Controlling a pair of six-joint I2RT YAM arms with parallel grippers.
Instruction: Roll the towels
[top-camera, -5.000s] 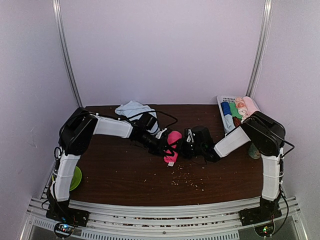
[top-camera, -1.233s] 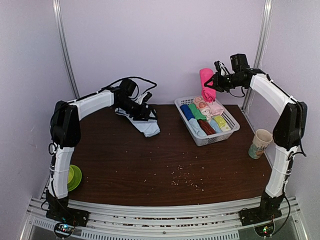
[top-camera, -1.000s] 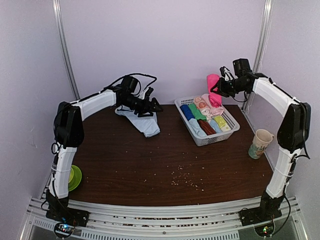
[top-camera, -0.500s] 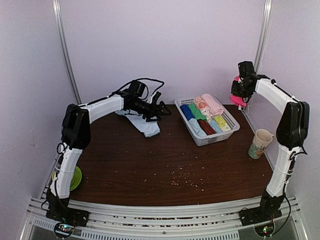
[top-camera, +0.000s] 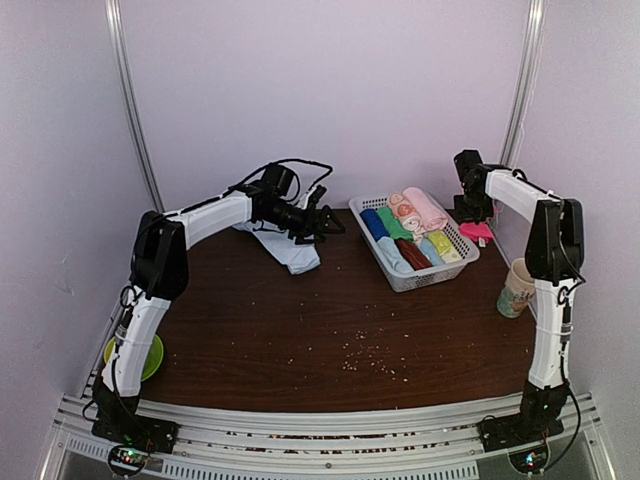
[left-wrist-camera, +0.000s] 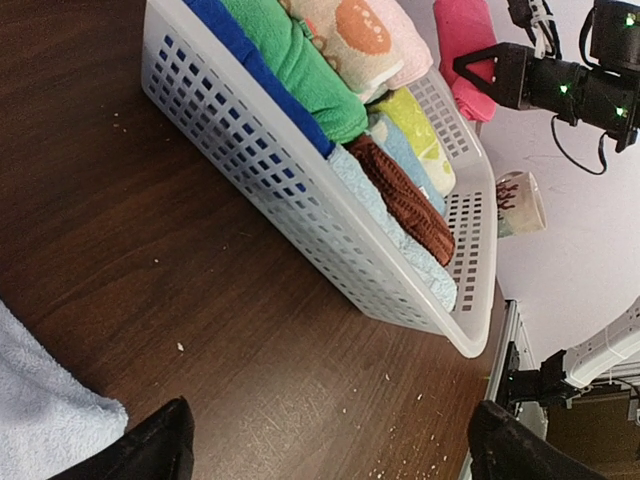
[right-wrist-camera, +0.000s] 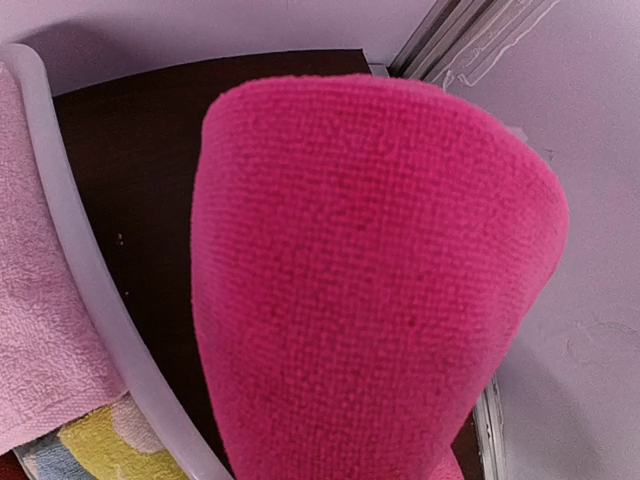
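Since the earlier frames the right gripper (top-camera: 472, 220) has swung from above the basket (top-camera: 432, 272) down to its far right side, just outside the rim. It is pinching the rolled pink towel (top-camera: 477, 233); whether the roll touches the table (top-camera: 300, 340) is hard to tell. The left gripper (top-camera: 325, 222) has spread wide and holds nothing, pointing toward the basket. The light blue towel (top-camera: 290, 250) lies crumpled and unrolled behind it. One towel looks rolled; the blue one is left.

My pink towel (right-wrist-camera: 370, 280) in fuzzy matt terry cloth, basket (left-wrist-camera: 290, 200) in smooth white plastic, table (left-wrist-camera: 200, 330) of dark, faintly glossy wood.
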